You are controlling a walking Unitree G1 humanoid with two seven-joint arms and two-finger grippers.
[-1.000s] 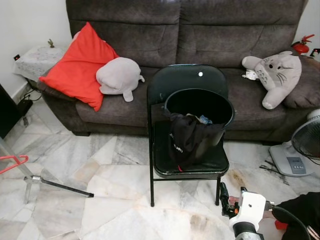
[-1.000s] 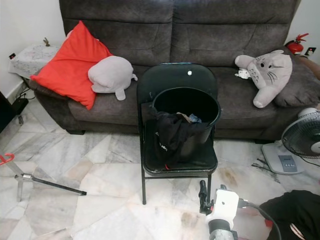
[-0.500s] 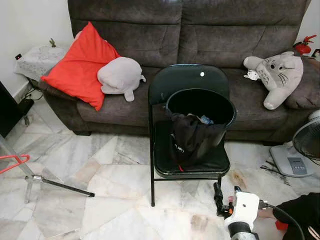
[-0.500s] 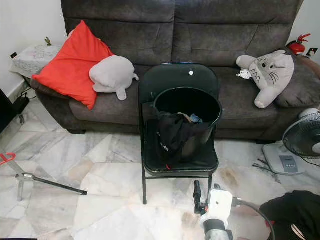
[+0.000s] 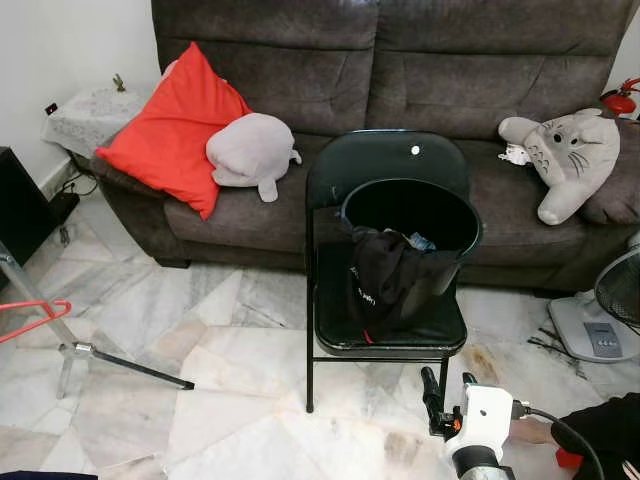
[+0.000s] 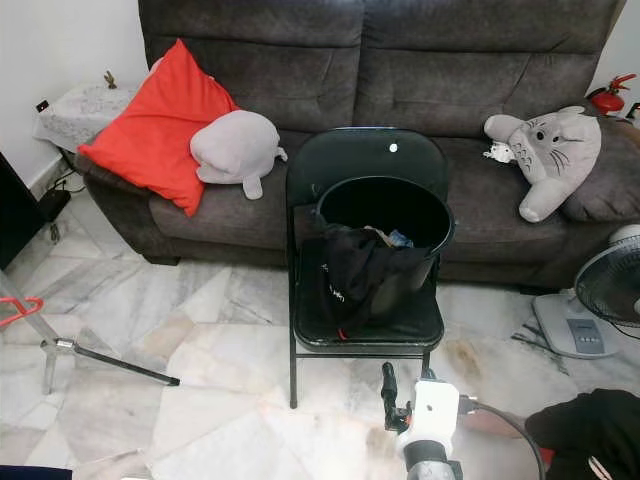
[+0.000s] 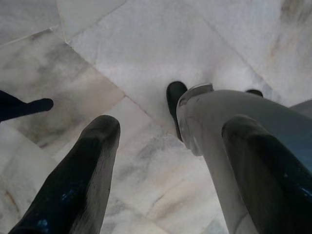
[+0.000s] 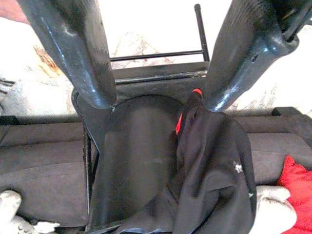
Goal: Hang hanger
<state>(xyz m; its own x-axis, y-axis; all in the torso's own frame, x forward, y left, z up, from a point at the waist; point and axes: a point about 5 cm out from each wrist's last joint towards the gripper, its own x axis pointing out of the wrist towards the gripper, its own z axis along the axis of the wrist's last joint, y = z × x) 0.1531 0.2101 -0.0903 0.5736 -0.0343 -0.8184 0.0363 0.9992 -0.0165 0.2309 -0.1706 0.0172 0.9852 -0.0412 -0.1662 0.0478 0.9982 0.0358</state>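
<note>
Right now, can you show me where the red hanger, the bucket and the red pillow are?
Red hanger (image 5: 38, 318), left eye view, on its lower bar.
Bucket (image 5: 458, 268), left eye view, on its outer wall.
Red pillow (image 6: 160, 130), right eye view, on its middle.

The marble floor (image 5: 200, 400) carries a black folding chair (image 5: 385, 335), a tripod leg (image 5: 120, 362) and a fan base (image 5: 592, 335). The chair seat holds a black bucket (image 5: 412, 215). The sofa (image 5: 400, 90) behind carries a red cushion (image 5: 170, 130) and two plush toys.
</note>
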